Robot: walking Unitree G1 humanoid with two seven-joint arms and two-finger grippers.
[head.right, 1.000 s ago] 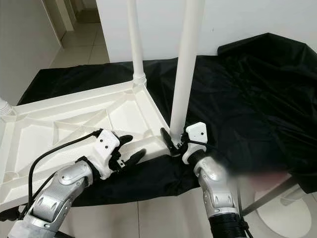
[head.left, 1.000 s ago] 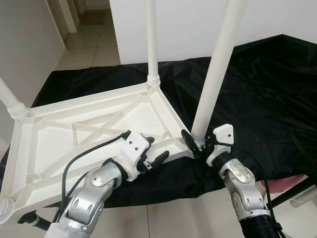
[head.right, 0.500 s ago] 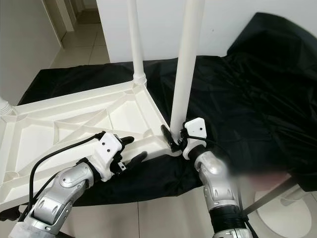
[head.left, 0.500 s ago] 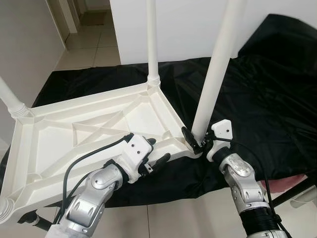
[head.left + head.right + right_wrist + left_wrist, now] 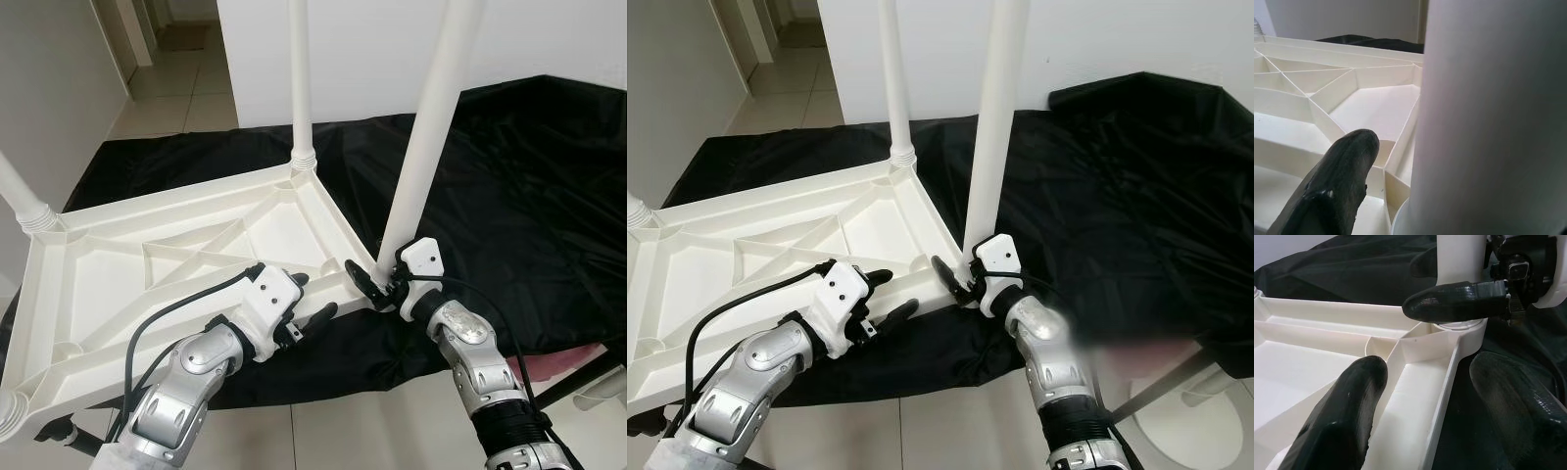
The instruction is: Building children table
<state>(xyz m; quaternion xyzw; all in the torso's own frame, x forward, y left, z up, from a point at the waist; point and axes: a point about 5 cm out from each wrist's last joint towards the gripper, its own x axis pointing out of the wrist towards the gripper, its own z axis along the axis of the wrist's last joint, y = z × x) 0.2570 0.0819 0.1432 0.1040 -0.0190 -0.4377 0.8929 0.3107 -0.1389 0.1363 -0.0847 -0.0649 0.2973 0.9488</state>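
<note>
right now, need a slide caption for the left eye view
Right pincer grips the white table leg at the upturned tabletop's corner socket.

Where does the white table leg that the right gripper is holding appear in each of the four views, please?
Left eye view: table leg rises right of centre, above the right gripper.
Right eye view: leg centre, reaching the top edge.
Left wrist view: its base at top, behind a black finger.
Right wrist view: leg fills the right half.
Shared landmark: the tabletop's corner socket under it.
</note>
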